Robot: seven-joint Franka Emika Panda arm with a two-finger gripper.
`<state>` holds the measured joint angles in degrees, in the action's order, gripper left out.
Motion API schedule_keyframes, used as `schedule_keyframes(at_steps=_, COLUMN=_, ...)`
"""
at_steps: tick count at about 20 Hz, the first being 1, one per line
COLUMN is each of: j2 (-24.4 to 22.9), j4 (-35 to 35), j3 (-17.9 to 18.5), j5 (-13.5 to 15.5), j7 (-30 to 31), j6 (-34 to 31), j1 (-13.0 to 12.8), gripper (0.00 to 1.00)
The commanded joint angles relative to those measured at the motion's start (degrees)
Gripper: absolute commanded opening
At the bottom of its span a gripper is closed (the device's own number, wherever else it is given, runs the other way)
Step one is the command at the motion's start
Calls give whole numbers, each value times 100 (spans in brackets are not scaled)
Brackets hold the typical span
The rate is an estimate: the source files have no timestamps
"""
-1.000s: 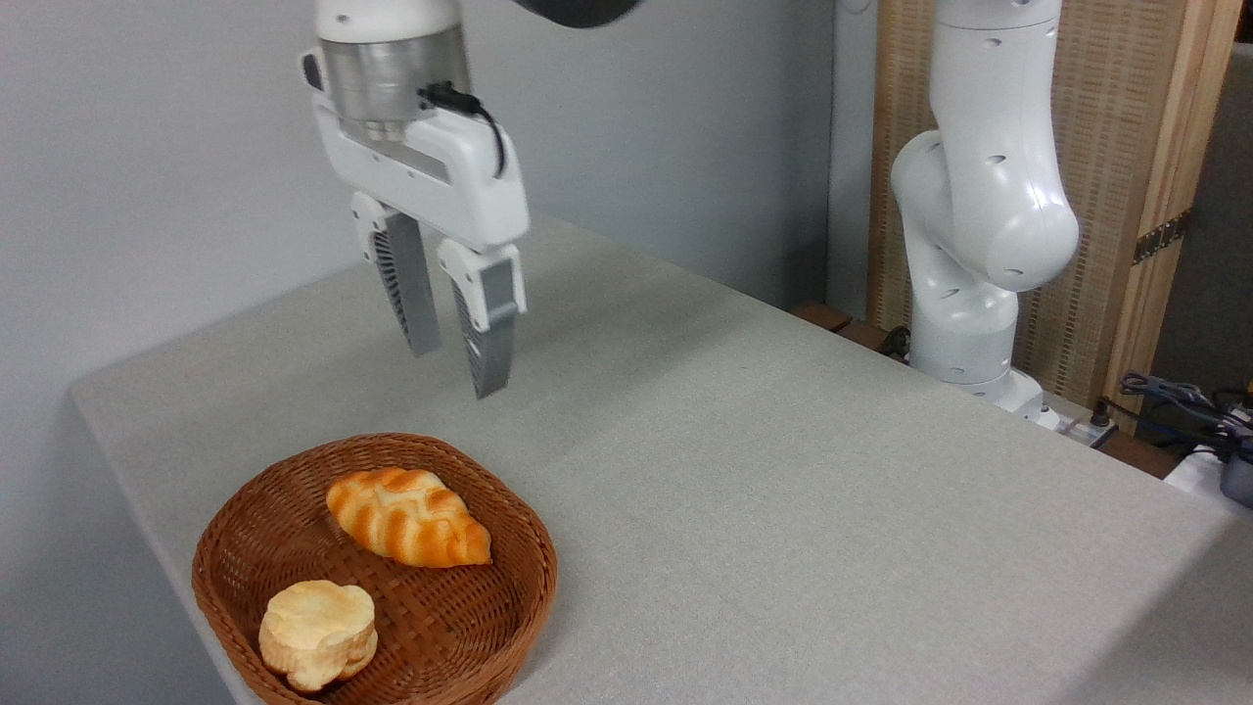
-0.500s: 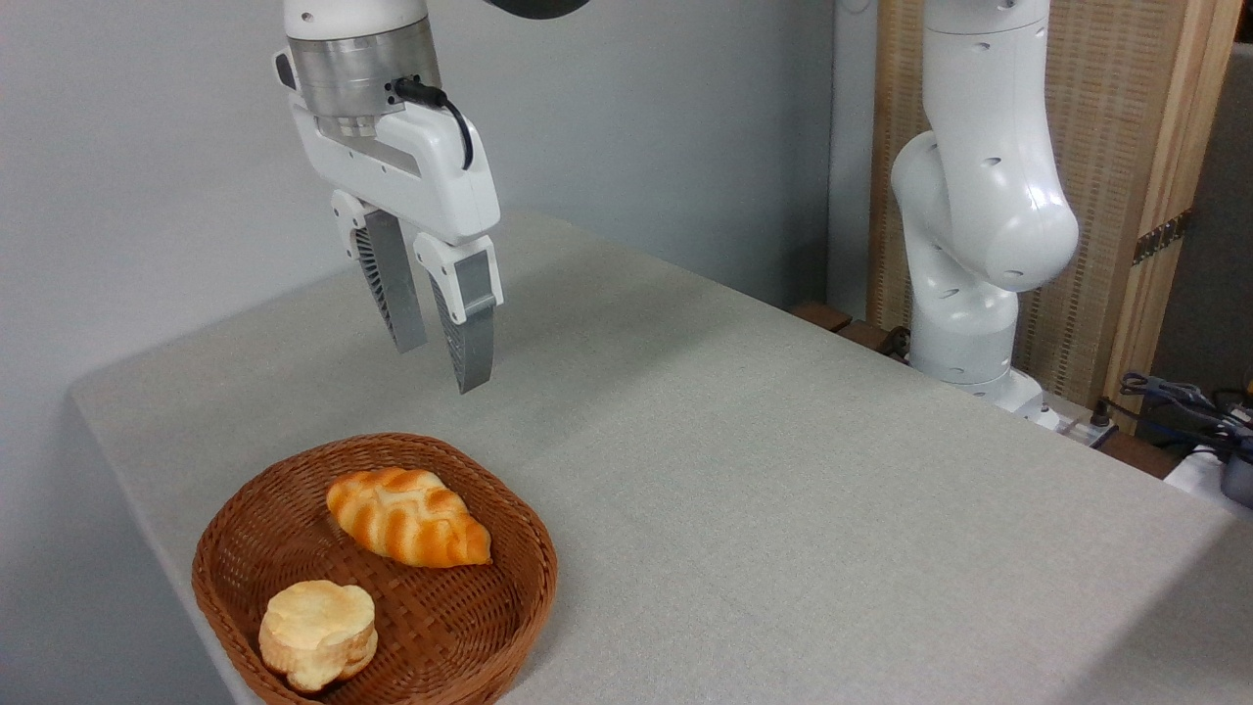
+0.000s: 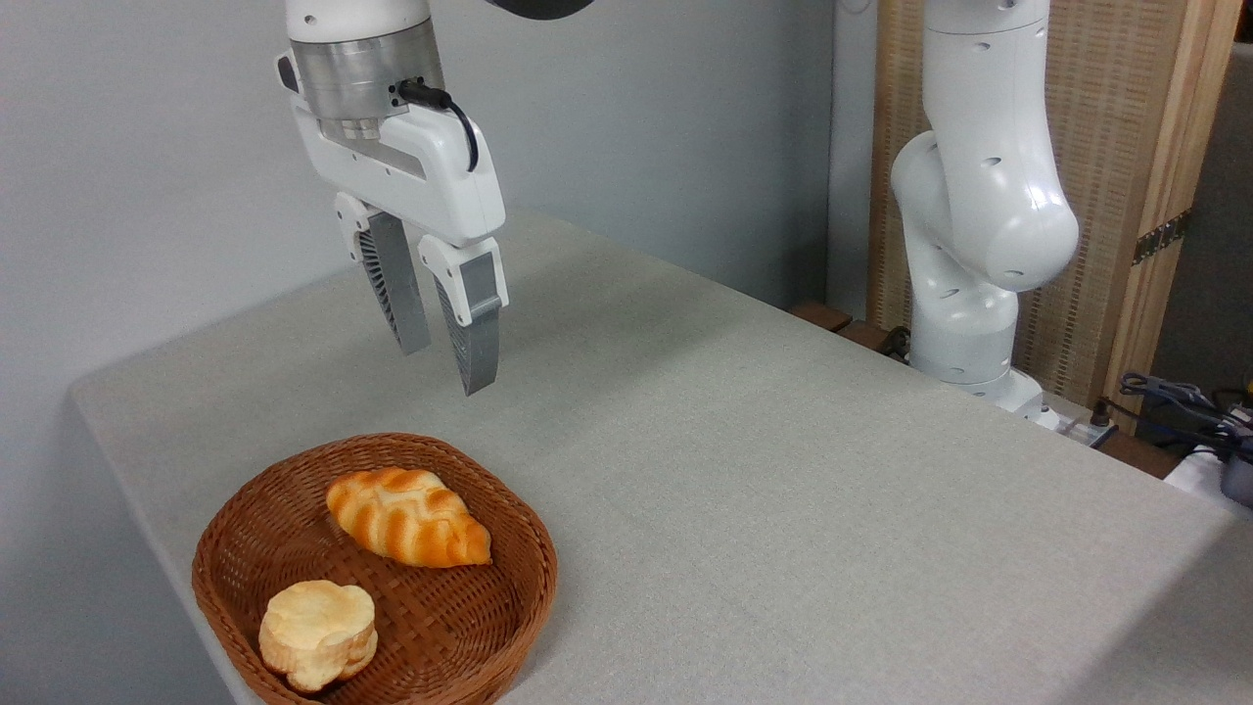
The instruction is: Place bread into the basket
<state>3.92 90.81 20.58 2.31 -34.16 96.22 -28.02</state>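
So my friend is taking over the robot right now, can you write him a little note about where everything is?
Gripper: fully open, empty, up in the air above the table behind the basket.
Bread: lying inside the basket, nothing touching it.
Bun: also in the basket, near its front edge.
Done: the bread is in the basket and let go.
Left: nothing to move; just pull the arm away.
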Motion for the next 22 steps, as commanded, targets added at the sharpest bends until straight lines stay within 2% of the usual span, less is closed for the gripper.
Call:
schedule_keyframes(at_steps=1, j2=13, j4=-108, j3=-63, j5=-29, j7=76, j6=-182, j1=59, gripper=100)
schedule_keyframes(at_steps=3, j2=-31, j4=-81, j3=-352, j5=-29, j7=68, j6=-174, j1=357, gripper=100)
schedule_keyframes(at_steps=6, j2=-119, j4=33, j3=-1335, j5=-29, j7=68, j6=-182, j1=1296, gripper=100)
schedule_keyframes(at_steps=7, j2=-128, j4=42, j3=-1503, j5=-29, j7=76, j6=-174, j1=1447, gripper=100)
schedule_keyframes(at_steps=10, j2=-206, j4=120, j3=-1557, j5=-29, j7=59, j6=-174, j1=1536, gripper=100)
schedule_keyframes(at_steps=21, j2=-593, j4=604, j3=-1566, j5=-38, j7=-64, j6=-68, j1=1554, gripper=100)
schedule_keyframes(at_steps=22, j2=-629, j4=648, j3=-1575, j5=-38, j7=-64, j6=-25, j1=1632, gripper=100)
